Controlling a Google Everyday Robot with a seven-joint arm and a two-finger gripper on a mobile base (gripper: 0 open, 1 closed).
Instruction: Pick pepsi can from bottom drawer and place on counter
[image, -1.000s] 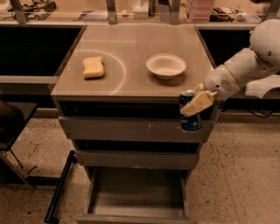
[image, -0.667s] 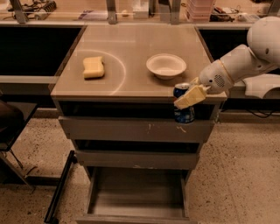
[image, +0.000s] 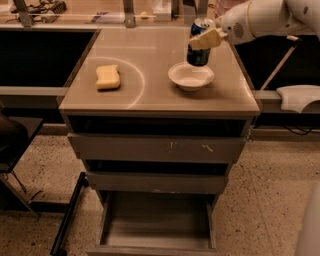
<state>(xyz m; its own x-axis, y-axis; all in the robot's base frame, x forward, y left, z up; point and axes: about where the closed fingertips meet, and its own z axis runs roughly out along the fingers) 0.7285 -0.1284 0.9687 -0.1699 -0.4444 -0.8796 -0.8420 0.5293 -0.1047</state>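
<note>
My gripper (image: 205, 39) is shut on the pepsi can (image: 199, 52), a dark blue can with a silver lid. It holds the can upright in the air over the back right part of the counter (image: 150, 95), just behind and above the white bowl (image: 190, 76). The beige fingers (image: 209, 38) wrap the can's upper half. The white arm reaches in from the upper right. The bottom drawer (image: 155, 225) is pulled out at the foot of the cabinet, and its grey floor is bare.
A yellow sponge (image: 108, 77) lies on the counter's left side, inside a pale arc mark. A cluttered ledge with metal posts (image: 129, 14) runs behind the counter. The top drawer face (image: 155, 149) has white scratches. A dark chair leg (image: 67, 215) stands on the floor at left.
The gripper has lifted the can from beside the cabinet's right front edge up and back over the counter, to just behind the bowl.
</note>
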